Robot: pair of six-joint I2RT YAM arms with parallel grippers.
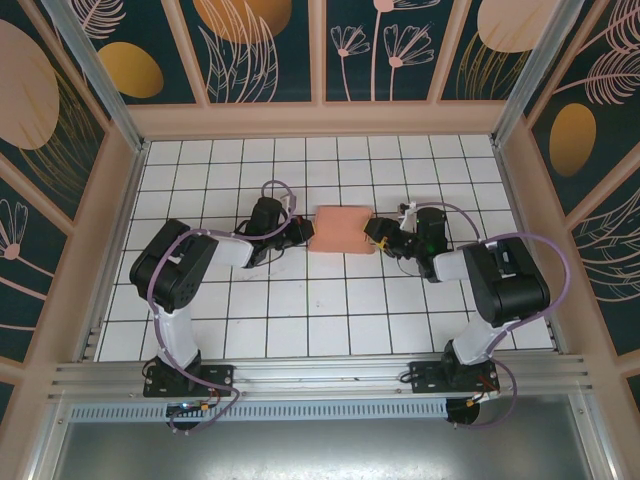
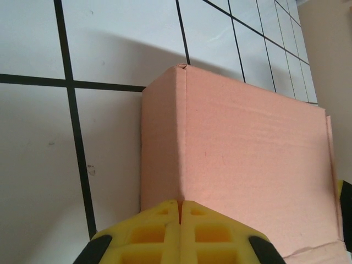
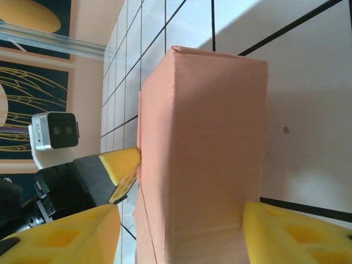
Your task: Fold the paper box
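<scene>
Closest to the left wrist camera, the left gripper (image 2: pixel 180 206) has its yellow fingers pressed together, their tips at the paper box's (image 1: pixel 341 229) near edge (contact cut off by the frame). The box sits on the tiled table (image 1: pixel 300 310) between both arms. The right gripper (image 3: pixel 181 214) is spread wide and straddles the box's other end; whether its pads touch is unclear.

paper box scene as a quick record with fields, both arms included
object: paper box, salmon pink, formed into a rectangular box
resting on: white tiled table, mid-table between the two arms
left gripper: fingers shut together, tips against the box's left end
right gripper: fingers open, one on either side of the box's right end
box lifted: no, it sits on the tiles
</scene>
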